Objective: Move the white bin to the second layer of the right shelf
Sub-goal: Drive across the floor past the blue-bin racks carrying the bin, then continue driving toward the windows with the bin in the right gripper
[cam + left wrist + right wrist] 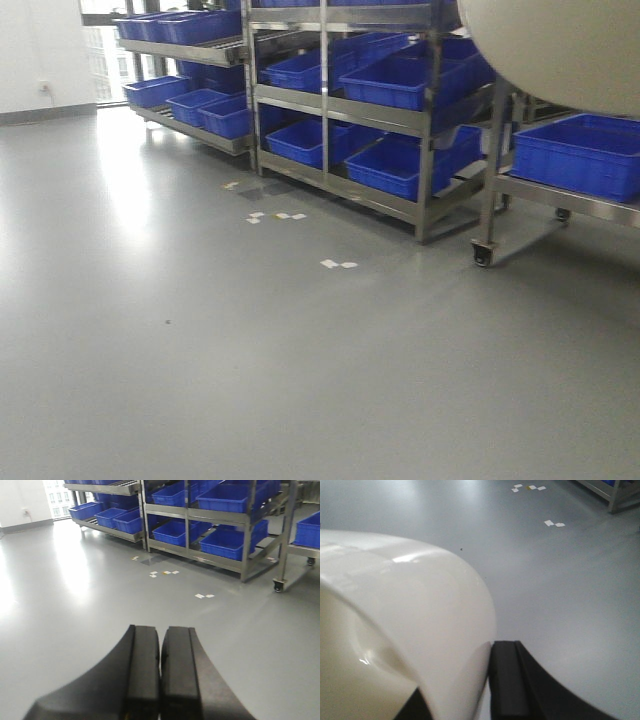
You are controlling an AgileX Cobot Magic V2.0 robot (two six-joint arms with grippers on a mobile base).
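My right tool (457, 680) is clamped on the wall of the white bin (395, 605), one black finger (505, 680) outside the wall and the other just showing under it. The front view has the bin (560, 50) hanging high at the top right, off the floor (250, 350) and well apart from the rack (425, 150). My left tool (160, 645) is pressed together on nothing, pointing at open floor.

The step in hand, as I judge it, is the carry. A one-sided pinch on a smooth, tapering wall can slip or let the bin swing, so I would move slowly, hold the bin level and not jolt when the base stops. The second level (300, 98) looks taken up by blue crates (400, 80) from here, and I cannot make out a free slot, so I want a square view of its front edge first. I would also steer clear of the trolley (560, 195) beside the rack.
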